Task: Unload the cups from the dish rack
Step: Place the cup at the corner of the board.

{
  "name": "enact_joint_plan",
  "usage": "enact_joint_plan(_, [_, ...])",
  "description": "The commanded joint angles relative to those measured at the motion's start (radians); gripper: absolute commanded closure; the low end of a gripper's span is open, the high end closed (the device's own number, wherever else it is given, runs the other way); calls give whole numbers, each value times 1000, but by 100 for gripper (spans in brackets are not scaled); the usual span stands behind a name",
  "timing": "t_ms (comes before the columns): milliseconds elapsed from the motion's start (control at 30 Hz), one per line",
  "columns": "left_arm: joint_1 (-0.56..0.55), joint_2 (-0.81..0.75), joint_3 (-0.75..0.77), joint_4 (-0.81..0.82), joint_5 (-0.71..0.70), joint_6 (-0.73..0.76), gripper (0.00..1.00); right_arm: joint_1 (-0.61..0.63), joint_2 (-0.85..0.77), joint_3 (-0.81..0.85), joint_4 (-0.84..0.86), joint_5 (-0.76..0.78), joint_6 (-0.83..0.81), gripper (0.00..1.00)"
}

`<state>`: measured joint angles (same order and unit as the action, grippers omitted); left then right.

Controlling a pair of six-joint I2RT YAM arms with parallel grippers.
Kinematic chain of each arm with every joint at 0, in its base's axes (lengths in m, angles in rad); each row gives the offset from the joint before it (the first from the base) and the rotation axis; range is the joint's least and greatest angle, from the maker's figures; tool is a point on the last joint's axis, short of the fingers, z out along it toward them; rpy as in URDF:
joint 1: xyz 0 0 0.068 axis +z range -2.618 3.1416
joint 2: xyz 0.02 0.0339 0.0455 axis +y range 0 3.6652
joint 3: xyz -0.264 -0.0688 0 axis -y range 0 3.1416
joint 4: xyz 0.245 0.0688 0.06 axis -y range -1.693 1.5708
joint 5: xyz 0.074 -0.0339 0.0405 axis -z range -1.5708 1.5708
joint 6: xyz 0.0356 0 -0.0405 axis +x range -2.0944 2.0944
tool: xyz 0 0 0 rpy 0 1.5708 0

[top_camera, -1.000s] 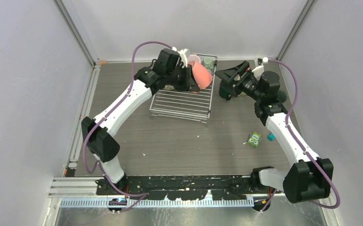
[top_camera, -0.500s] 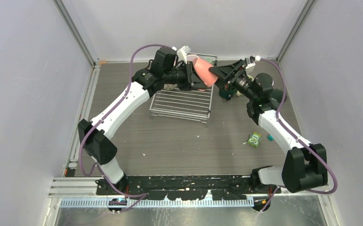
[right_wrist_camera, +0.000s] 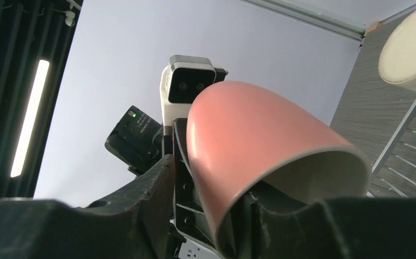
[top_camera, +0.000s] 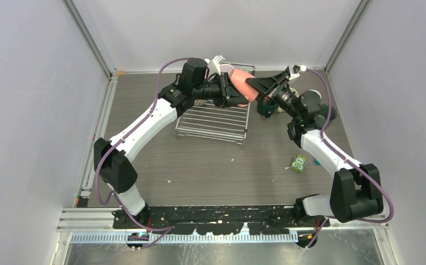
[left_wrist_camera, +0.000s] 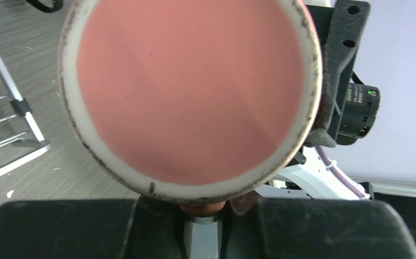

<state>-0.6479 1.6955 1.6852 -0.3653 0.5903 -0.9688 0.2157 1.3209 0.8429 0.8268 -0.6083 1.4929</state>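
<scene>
Ceramic, glazed salmon outside and cream within, the pink mug [top_camera: 242,85] hung in the air over the far right corner of the dish rack [top_camera: 213,124]. It lay on its side, with its base turned to the left arm and its mouth to the right arm. In the left wrist view the round base [left_wrist_camera: 195,91] filled most of the picture. The left gripper [top_camera: 228,91] was clamped on the mug from the base side and carried it clear of the bars. A small piece of pink showed between its fingers [left_wrist_camera: 313,226], though the exact place of the grip was hidden.

The right gripper [top_camera: 257,87] met the mug from the other side. In the right wrist view the mug's wall [right_wrist_camera: 259,140] ran down between its two dark fingers [right_wrist_camera: 141,205]. Whether they pressed on it or stood off could not be told.

A cream mug [right_wrist_camera: 410,51] sat on the rack's far end. A dark teal mug [top_camera: 266,109] stood on the table [top_camera: 210,165] just beside the rack's right edge, under the right arm. A green toy block [top_camera: 298,163] lay well apart, nearer the bases.
</scene>
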Motion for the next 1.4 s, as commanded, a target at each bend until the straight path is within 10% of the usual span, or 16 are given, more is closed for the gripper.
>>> enact_joint_plan(0, [-4,-48,-15,218,88,-80,100,11,5,6,137,-10,39,60])
enact_joint_plan(200, [-3,-61,-63,284,100,-133,100,11,-8,5,132,-1,34,91])
enact_joint_plan(433, [-4,-103,-184,344,106,-145,37,12,-68,18,24,36,-45,99])
enact_joint_plan(633, [-4,-174,-281,279,77,-60,4,11,-145,100,-287,85,-214,99])
enact_joint_plan(967, [-4,-341,-311,-85,-99,250,0,11,-144,418,-1255,361,-677,99])
enact_joint_plan(1367, [-3,-436,-298,-215,-144,384,0,-28,54,602,-1654,660,-935,99])
